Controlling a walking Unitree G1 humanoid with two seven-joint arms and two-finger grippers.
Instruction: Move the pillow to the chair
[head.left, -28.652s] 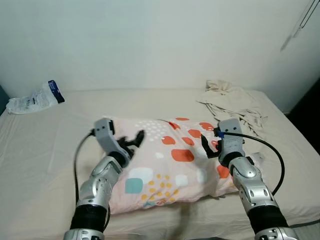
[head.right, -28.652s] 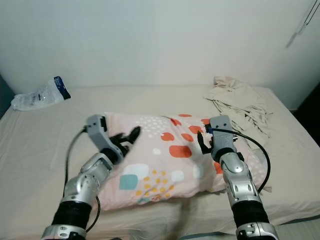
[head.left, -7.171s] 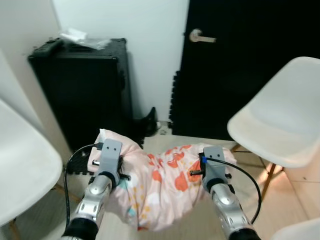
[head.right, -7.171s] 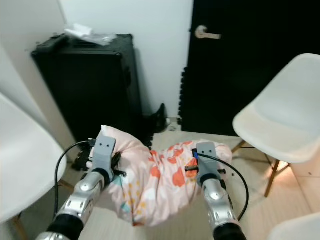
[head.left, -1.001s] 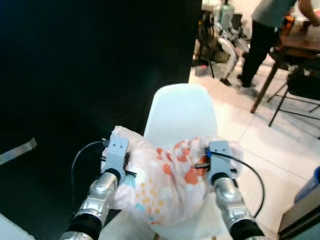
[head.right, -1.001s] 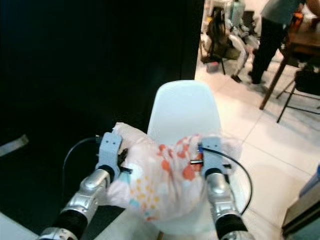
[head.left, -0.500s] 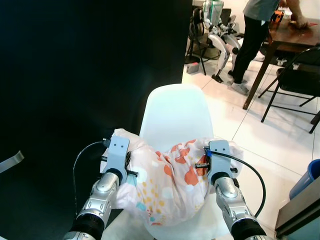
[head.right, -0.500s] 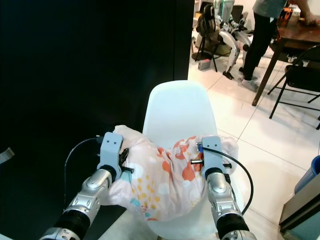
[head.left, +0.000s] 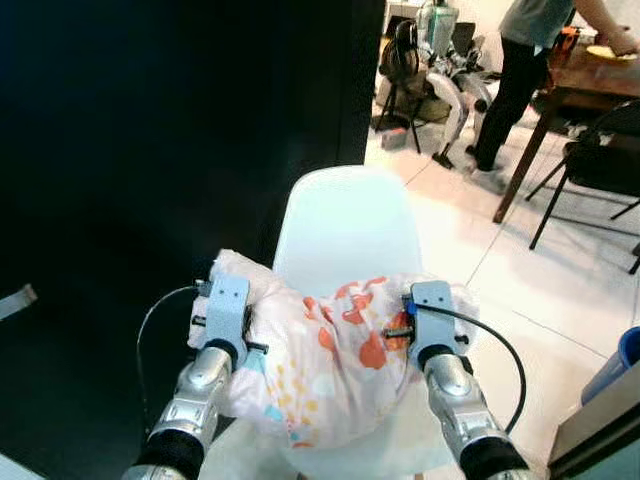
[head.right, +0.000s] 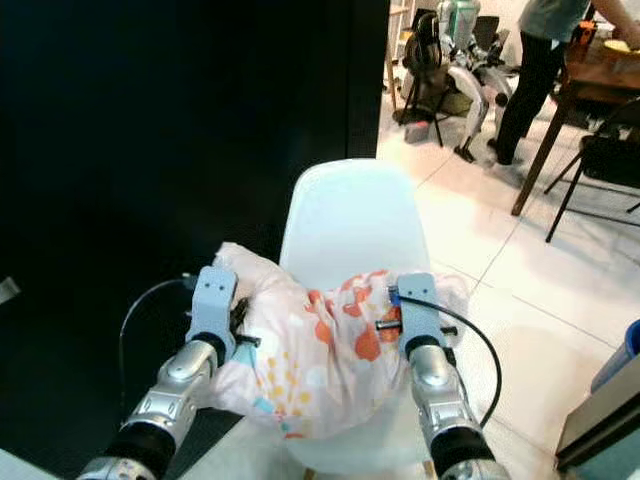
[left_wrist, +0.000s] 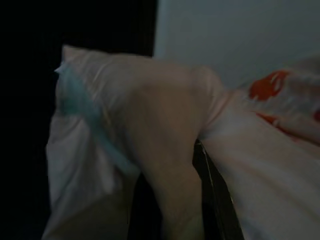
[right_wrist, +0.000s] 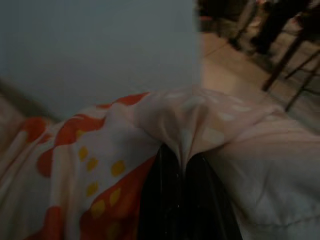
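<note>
The pillow (head.left: 320, 360), pale pink with orange, yellow and teal patches, is held slung between the two arms directly over the seat of the white chair (head.left: 345, 225), its middle sagging low toward the seat; whether the underside already touches the seat cannot be told. It is gripped at its two ends, presumably so that the soft bulk hangs evenly and can be lowered flat rather than dropped on one corner. The right gripper (right_wrist: 184, 165) is seen with its two black fingers pressed together on a pinched ridge of pillow cloth, the fabric bunched up on either side of them. The left gripper (left_wrist: 200, 165) is clamped on the other end of the pillow, both dark fingers showing with a fold held between them, and this end overhangs the chair's edge toward the dark wall (head.left: 150, 130). The chair's back rises just beyond the pillow, so the load appears to be lined up with the seat and the task close to its end; the remaining step is judged to be lowering and letting go. Since the left end overhangs, a slide off that side could follow release. Well beyond, on the tiled floor (head.left: 560, 270), a person (head.left: 520, 60) is standing at a wooden table (head.left: 590, 70).
</note>
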